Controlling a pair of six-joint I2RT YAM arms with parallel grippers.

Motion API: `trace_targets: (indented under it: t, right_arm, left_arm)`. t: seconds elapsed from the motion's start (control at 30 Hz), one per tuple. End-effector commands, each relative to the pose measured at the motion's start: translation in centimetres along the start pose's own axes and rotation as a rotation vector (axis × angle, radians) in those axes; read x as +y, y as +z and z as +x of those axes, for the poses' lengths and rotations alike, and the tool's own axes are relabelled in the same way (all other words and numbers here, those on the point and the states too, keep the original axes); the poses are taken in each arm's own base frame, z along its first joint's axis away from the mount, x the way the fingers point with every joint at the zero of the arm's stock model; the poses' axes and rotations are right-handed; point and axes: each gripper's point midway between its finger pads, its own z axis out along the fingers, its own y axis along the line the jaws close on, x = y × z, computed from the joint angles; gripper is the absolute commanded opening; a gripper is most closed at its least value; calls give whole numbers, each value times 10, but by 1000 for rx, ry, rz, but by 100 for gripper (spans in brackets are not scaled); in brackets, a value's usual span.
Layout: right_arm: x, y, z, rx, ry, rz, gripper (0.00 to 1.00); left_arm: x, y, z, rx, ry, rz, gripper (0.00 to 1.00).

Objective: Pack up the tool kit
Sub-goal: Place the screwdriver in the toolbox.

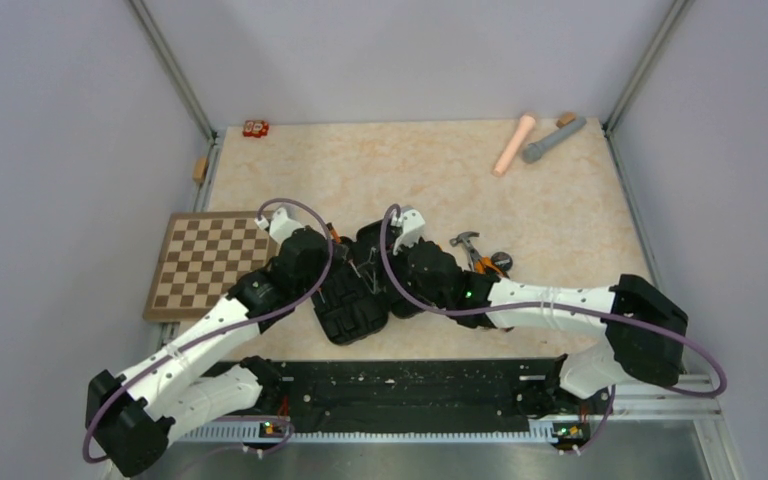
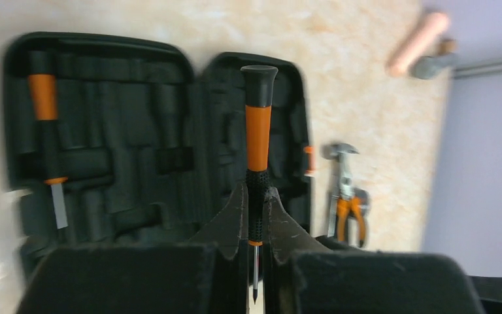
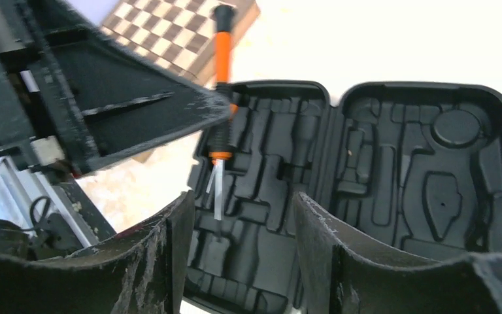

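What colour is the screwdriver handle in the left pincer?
The screwdriver handle: orange, black cap and grip; clearest in left wrist view.

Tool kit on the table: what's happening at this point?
The left gripper is clamped on an orange-and-black screwdriver, holding it over the open case. A second screwdriver already sits in a slot in the case's left half, as the left wrist view shows it. The right gripper hovers open above the case, holding nothing. The pliers lie on the table beside the case, not yet packed.
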Motion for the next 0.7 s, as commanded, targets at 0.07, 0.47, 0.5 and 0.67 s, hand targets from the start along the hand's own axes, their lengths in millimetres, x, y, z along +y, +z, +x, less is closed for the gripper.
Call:
trace_targets:
  t: [0.07,0.47,0.5,0.67]
  right_arm:
    - [-40,-6,-3,113,9,90,59]
    - [-169,-18,18,321,39,381,59]
    - [-173,-17,19,332,42,379,58]
    - [-185,-6,24,375,31,360,51]
  left_arm:
    - [58,-7,-10,-26,110,-313,0]
    - [94,12,-10,18,217,-529,0]
    - [97,14,-10,27,213,-538,0]
    - [111,21,-5,73,201,-568,0]
